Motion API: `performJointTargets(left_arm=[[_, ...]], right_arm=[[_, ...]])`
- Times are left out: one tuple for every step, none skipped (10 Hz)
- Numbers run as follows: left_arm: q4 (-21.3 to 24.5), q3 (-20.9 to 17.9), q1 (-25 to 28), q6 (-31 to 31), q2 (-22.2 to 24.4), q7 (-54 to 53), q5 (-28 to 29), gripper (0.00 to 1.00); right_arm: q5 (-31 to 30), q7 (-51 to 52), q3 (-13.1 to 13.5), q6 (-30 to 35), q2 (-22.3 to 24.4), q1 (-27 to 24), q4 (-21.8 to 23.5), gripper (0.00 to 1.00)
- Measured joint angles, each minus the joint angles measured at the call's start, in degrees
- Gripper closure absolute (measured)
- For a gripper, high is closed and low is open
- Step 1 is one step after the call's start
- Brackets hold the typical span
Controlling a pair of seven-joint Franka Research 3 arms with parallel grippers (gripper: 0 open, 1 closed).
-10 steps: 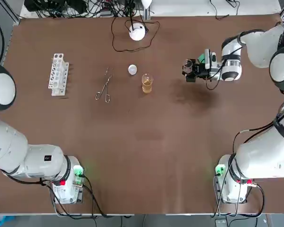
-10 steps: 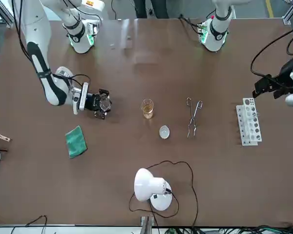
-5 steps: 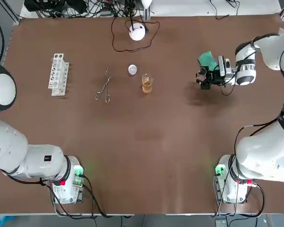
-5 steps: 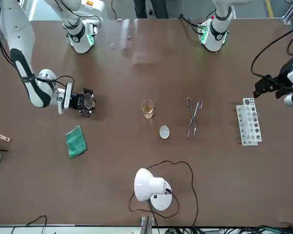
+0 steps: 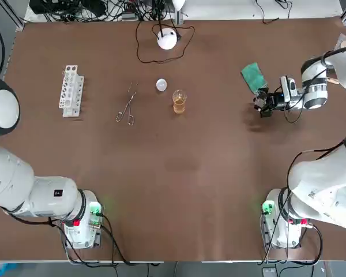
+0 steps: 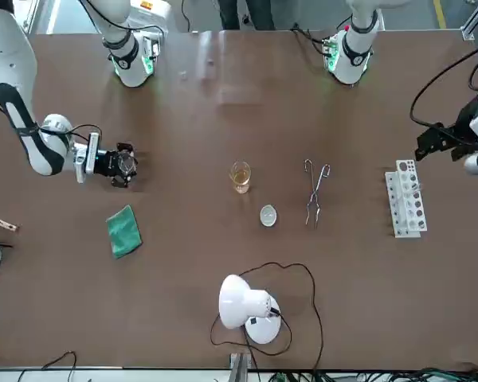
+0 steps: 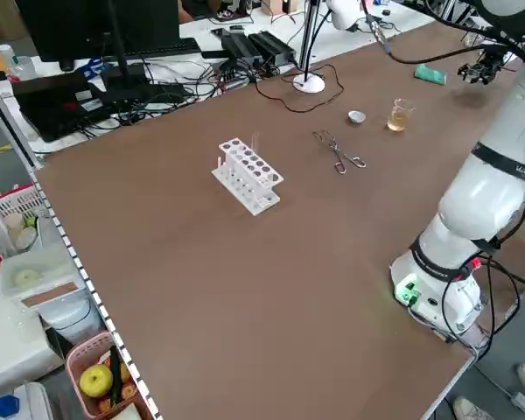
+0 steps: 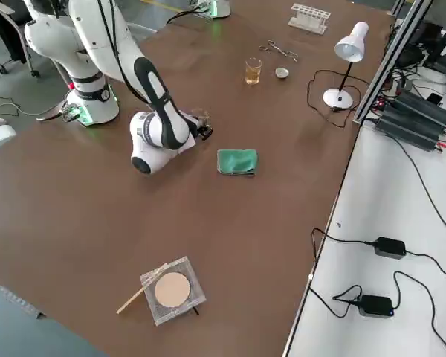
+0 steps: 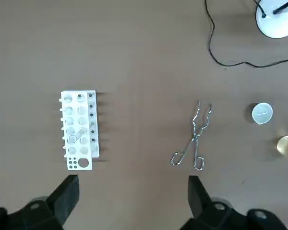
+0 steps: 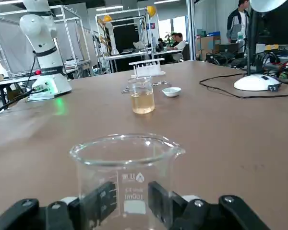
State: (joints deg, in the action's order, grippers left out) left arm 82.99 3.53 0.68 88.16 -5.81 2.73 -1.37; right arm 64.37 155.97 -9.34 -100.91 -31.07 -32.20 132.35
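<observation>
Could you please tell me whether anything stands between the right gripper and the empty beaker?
Nothing visible does: the right gripper is shut directly on the beaker, and the green cloth lies apart beside it.

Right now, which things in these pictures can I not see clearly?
Clear glass beaker: the right wrist view's lower edge and the right gripper hide its base.
Left gripper: only fingertips show; the left wrist view's edge cuts the rest.
</observation>
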Motion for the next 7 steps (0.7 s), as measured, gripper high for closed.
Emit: performJointTargets(left_arm=[[0.00,0.01,0.06,0.01,-0.18,0.00,0.00,0.00],[0.00,0.19,-0.16,0.04,-0.30,0.00,0.00,0.00],[0.00,0.36,-0.46,0.05,-0.31,0.05,0.00,0.00],[-0.01,0.44,-0.67,0.05,-0.32,0.13,0.00,0.00],[-0.02,0.48,-0.67,0.05,-0.32,0.16,0.00,0.00],[-0.02,0.46,-0.61,0.05,-0.33,0.17,0.00,0.00],[-0.02,0.43,-0.51,0.05,-0.39,0.17,0.00,0.00]], right_arm=[[-1.58,0.70,-0.04,0.57,-1.67,-1.50,-1.64,0.61],[-2.60,1.37,-0.05,0.64,-3.61,-2.22,-3.44,0.61],[-3.05,1.87,-0.09,1.33,-5.37,-2.43,-5.17,0.61],[-3.79,1.96,-0.10,2.53,-6.57,-2.59,-6.53,0.61],[-5.32,1.99,-0.06,3.26,-7.34,-3.12,-7.55,0.61],[-6.91,2.30,-0.02,3.54,-7.80,-4.21,-8.23,0.61],[-8.14,2.50,0.00,3.79,-8.22,-5.55,-8.77,0.61]])
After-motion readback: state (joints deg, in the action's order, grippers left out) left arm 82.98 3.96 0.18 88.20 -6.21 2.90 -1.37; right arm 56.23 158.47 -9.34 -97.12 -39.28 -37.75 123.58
